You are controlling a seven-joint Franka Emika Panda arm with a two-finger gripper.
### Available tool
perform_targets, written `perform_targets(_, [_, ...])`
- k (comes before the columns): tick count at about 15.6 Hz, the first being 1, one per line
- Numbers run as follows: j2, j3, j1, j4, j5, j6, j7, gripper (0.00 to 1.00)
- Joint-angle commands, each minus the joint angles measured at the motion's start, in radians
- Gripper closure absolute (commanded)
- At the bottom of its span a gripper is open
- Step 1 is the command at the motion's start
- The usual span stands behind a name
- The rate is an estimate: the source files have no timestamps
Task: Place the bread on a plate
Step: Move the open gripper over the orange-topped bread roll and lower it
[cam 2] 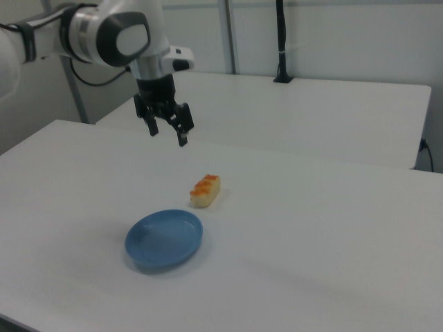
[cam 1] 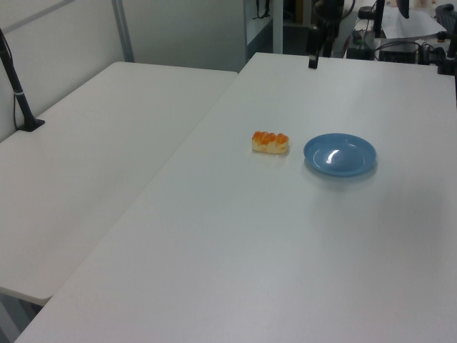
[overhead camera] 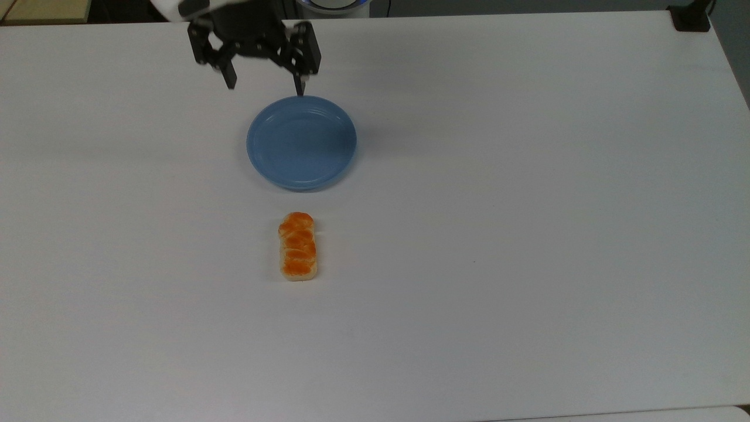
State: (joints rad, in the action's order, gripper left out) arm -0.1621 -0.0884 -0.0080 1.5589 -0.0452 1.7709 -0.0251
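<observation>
The bread (overhead camera: 298, 246) (cam 1: 270, 141) (cam 2: 206, 190), a small loaf with orange-brown humps, lies flat on the white table. The light-blue plate (overhead camera: 301, 142) (cam 1: 340, 154) (cam 2: 164, 239) sits a short gap from one end of the loaf, with nothing on it. My gripper (overhead camera: 265, 84) (cam 2: 168, 136) hangs open and holds nothing, well above the table. In the top view it sits by the plate's upper rim, with the plate between it and the bread. One dark finger (cam 1: 313, 61) appears near the left view's top.
A second white table (cam 1: 107, 143) adjoins this one in the left view's left, with a black pole (cam 1: 18, 93) (cam 2: 280, 41) clamped to it. A black clamp (overhead camera: 691, 17) sits at the top view's upper right corner. Cables and equipment (cam 1: 400, 28) lie beyond the far table edge.
</observation>
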Motion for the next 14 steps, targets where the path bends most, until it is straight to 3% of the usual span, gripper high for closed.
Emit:
perform_targets(1, [-0.097,0.001,0.000,-0.017,-0.010,0.062,0.013,0.01])
perform_targets(5, [-0.227,0.015,0.006,-0.095,-0.002,0.117,-0.039,0.01])
perform_targets(11, [-0.336,0.018,0.022,-0.129,0.019,0.189,-0.061,0.01])
perform_targets(14, [-0.419,0.018,0.036,-0.206,0.050,0.193,-0.090,0.01])
